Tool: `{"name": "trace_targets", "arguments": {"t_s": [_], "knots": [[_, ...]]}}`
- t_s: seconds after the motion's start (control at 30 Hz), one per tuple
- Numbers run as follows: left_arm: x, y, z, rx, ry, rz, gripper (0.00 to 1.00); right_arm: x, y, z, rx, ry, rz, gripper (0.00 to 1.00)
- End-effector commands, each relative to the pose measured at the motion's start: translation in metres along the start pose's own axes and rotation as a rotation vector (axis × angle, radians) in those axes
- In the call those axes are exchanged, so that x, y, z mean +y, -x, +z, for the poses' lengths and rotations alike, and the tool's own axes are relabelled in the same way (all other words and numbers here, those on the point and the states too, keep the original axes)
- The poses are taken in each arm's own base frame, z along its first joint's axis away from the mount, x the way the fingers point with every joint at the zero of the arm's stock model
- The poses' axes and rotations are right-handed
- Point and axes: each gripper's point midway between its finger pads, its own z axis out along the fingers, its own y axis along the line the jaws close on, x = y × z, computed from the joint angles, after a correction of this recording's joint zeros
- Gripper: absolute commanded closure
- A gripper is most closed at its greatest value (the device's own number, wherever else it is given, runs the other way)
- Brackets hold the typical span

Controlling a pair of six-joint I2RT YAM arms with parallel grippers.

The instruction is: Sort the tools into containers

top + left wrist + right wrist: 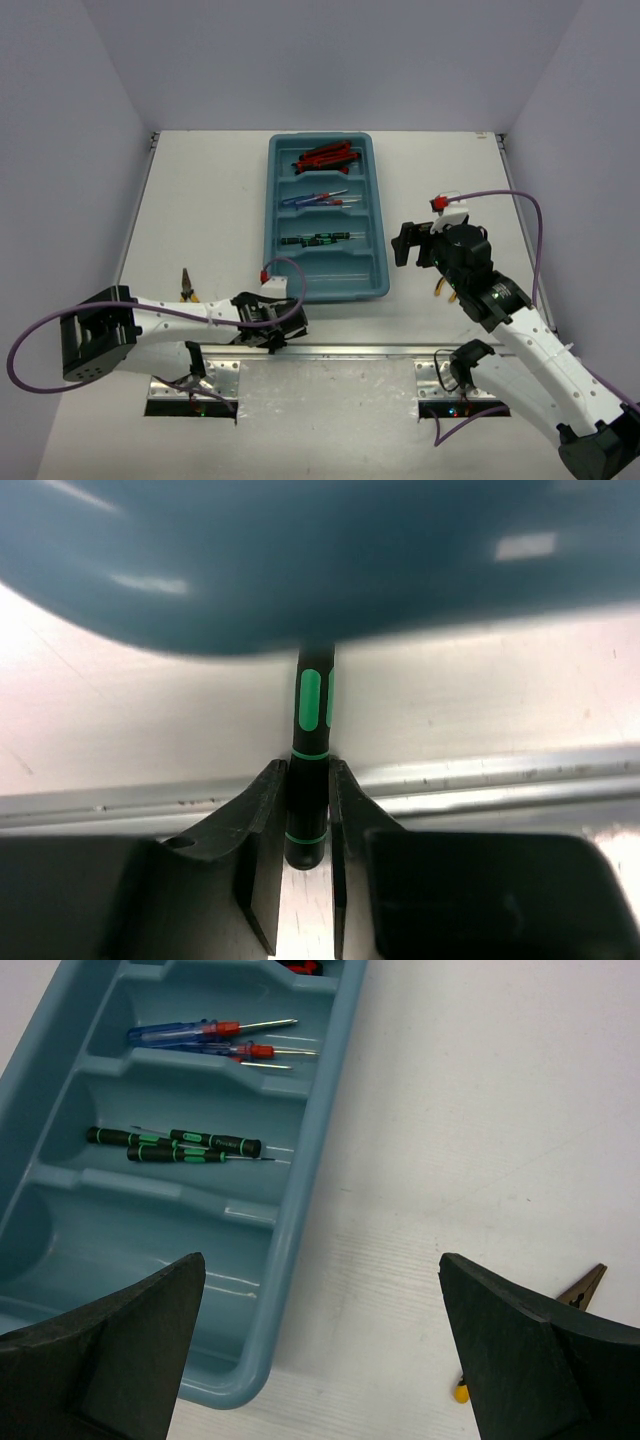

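The teal-blue tray (377, 255) holds red-black utility knives (325, 157) in its far compartment, blue and red-handled screwdrivers (320, 197) in the second, and black-green screwdrivers (318, 239) in the third. My left gripper (308, 820) is shut on a thin black-green screwdriver (310, 705) just in front of the tray's near wall (300, 570); in the top view this gripper (283, 337) is low by the metal rail. My right gripper (322, 1265) is open and empty, right of the tray (312, 1150); it also shows in the top view (404, 243). Yellow-handled pliers (187, 285) lie left of the tray.
A second pair of yellow-handled pliers (582, 1284) lies partly hidden under my right gripper, also in the top view (443, 291). The tray's nearest compartment (150, 1245) holds no tools. A metal rail (500, 785) runs along the table's near edge. Walls enclose the table.
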Motion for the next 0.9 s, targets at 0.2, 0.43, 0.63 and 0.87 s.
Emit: {"name": "trace_targets", "arguments": {"t_s": [0.2, 0.43, 0.63, 0.87], "knots": [[-0.016, 0.001, -0.044, 0.069, -0.021, 0.140, 1.00, -0.001, 0.012, 0.001, -0.052, -0.007, 0.013, 0.01], [-0.021, -0.015, -0.051, 0.186, -0.040, 0.309, 1.00, 0.000, 0.011, 0.001, -0.049, -0.006, 0.013, 0.01], [-0.049, -0.011, -0.078, 0.169, -0.188, 0.428, 1.00, 0.000, 0.012, 0.002, -0.048, -0.006, 0.011, 0.01], [-0.077, 0.015, -0.125, 0.058, -0.385, 0.520, 1.00, 0.000, 0.011, 0.002, -0.045, -0.006, 0.010, 0.01]]}}
